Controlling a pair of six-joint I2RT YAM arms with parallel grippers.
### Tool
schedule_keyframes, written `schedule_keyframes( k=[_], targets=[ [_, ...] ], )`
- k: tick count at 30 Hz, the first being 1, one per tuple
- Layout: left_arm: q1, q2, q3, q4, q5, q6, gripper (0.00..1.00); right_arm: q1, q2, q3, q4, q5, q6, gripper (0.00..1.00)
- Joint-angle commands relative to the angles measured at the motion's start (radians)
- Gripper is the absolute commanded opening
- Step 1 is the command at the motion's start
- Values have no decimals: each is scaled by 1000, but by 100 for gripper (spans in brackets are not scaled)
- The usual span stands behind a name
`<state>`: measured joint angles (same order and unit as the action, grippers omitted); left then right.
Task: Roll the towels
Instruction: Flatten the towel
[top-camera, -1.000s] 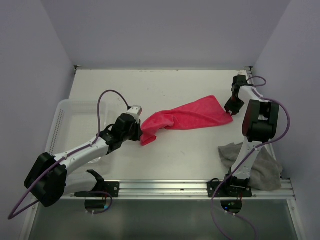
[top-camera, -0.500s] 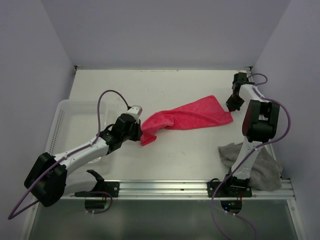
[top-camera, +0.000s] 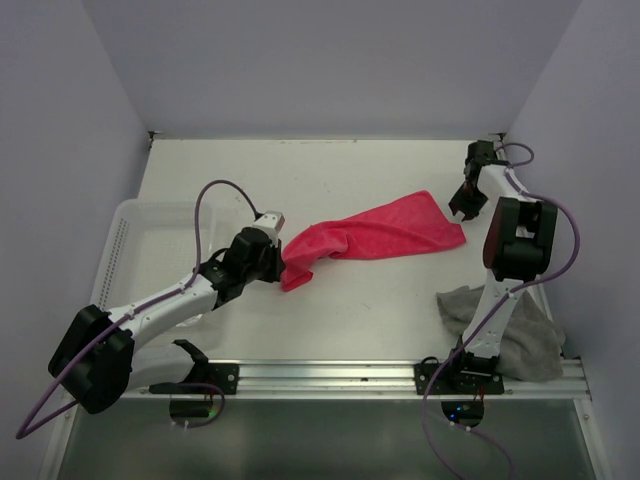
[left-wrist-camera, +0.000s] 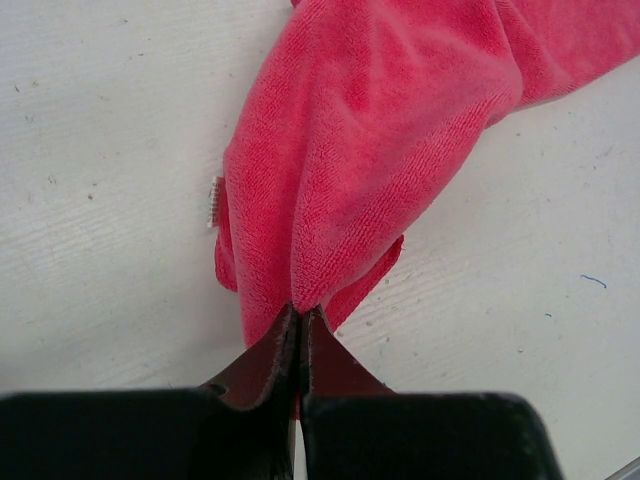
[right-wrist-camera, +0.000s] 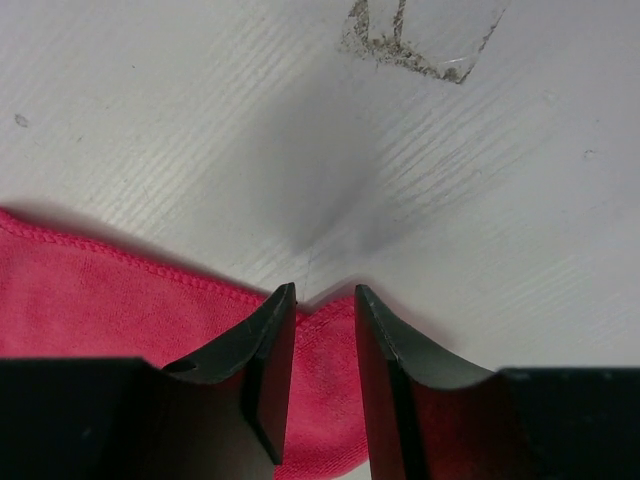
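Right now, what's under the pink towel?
Just the white table shows around the pink towel. The left gripper pinches one end, and the right gripper hangs open over the other corner. Anything beneath the cloth's bunched middle is covered.

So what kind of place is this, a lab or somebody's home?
Most likely a robot test cell, not a home: a left arm and right arm bolted to a metal rail at a white table, plain walls boxing it in, a pink towel to handle.
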<state>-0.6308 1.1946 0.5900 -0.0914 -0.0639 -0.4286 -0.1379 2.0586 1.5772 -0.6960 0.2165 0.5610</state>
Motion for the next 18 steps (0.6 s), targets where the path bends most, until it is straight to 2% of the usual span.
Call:
schedule_keyframes(
  k=[1,5,13,16,17,18],
  targets=[
    [-4,-20,-15,42,-2,-12,0,0,20,-2,-2,-23,7,34],
    [-6,-18,-16,44,-2,-12,0,1,12,-57,30,-32,8,35],
    [-6,-13,-18,47,-1,-12,0,3,38,-59,35,-31,5,33],
    [-6,-13,-19,48,1,-10,0,3,31,-66,33,-29,7,23],
    [-4,-15,-19,48,-1,-12,0,3,28,-74,35,-23,4,14],
    [-6,-12,-19,48,1,-12,0,3,26,-75,35,-22,2,10]
  ],
)
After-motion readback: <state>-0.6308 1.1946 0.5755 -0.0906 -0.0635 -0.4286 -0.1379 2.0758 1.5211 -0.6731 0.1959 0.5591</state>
